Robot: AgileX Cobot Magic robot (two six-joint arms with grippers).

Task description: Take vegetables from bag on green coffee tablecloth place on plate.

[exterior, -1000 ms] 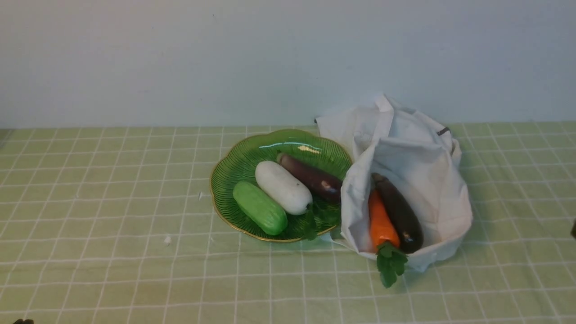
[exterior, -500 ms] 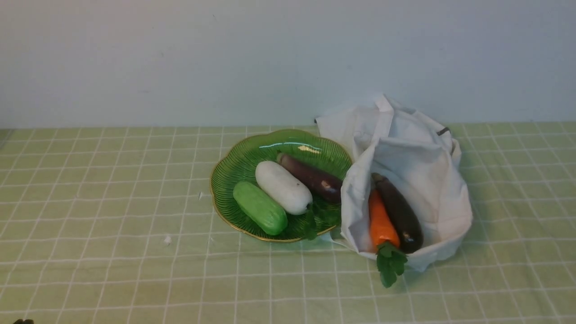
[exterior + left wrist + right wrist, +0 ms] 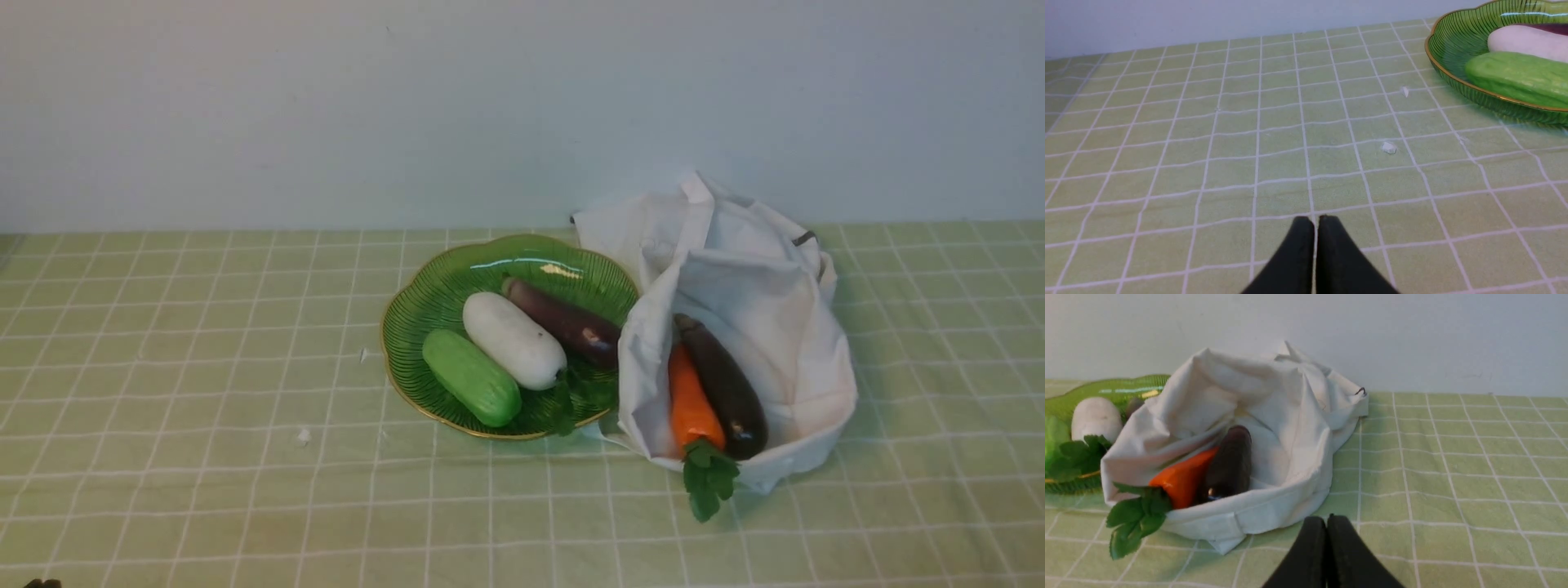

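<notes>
Since a second ago, a dark object at the right edge of the front view has gone from sight; everything on the table lies as it did.

The tablecloth (image 3: 204,367) covers the whole table. On it the bag (image 3: 759,278) sits slumped at right, its mouth open toward the robot and its near hem folded down, likely so the contents can be reached from the front. Its left side overlaps the right rim of the plate (image 3: 408,310), which keeps the transfer short.

On the plate three pieces lie side by side, slanted alike: a green gourd (image 3: 471,376), a white radish (image 3: 513,339) and an eggplant (image 3: 563,321) next to the bag.

In the bag a second eggplant (image 3: 722,388) and a carrot (image 3: 690,404) lie touching, the carrot's leaves (image 3: 706,482) spilling over the hem onto the cloth. I judge the job over half done, with these two left.

The right gripper (image 3: 1327,522) hovers well back from the bag and to its right, fingers pressed together and empty. The left gripper (image 3: 1314,224) is likewise closed on nothing, over bare cloth well left of the plate.
</notes>
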